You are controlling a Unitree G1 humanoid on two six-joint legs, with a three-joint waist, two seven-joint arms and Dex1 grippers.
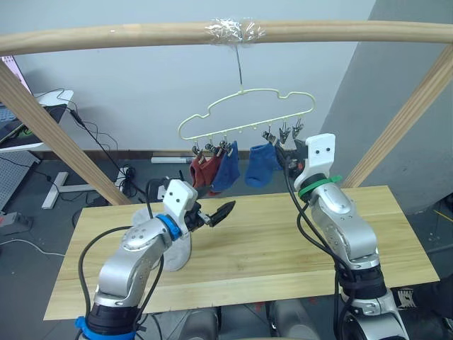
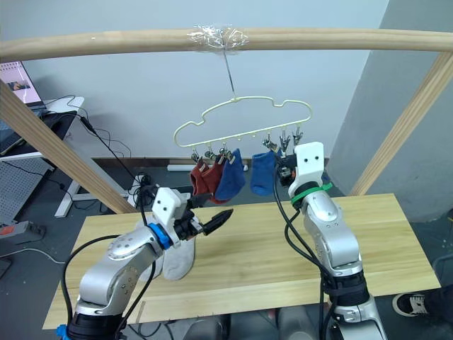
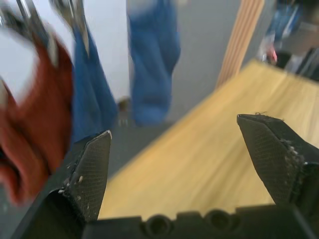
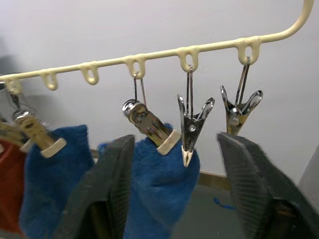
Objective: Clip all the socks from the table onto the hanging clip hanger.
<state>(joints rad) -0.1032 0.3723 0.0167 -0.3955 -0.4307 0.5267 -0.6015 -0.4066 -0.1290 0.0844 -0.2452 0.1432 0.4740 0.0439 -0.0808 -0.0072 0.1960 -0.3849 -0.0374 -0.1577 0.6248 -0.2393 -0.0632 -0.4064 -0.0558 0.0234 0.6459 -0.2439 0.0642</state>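
The pale yellow-green clip hanger (image 1: 244,113) hangs from a wooden pole above the table (image 1: 283,248). Clipped on it are red socks (image 1: 202,170), a blue sock (image 1: 228,166) and a second blue sock (image 4: 159,179). To one side of that second blue sock hang two empty metal clips (image 4: 192,127). My right gripper (image 4: 174,149) is open, raised to these clips and the second blue sock. My left gripper (image 1: 223,211) is open and empty, held above the table and pointing toward the hung socks. A light grey sock (image 1: 177,251) lies on the table under my left arm.
A round wooden pole frame (image 1: 226,32) spans overhead, with slanted legs at left (image 1: 64,149) and right (image 1: 410,120). Behind the table are floor cables (image 1: 127,173) and a desk (image 1: 28,120) at far left. Bare tabletop stretches between my arms.
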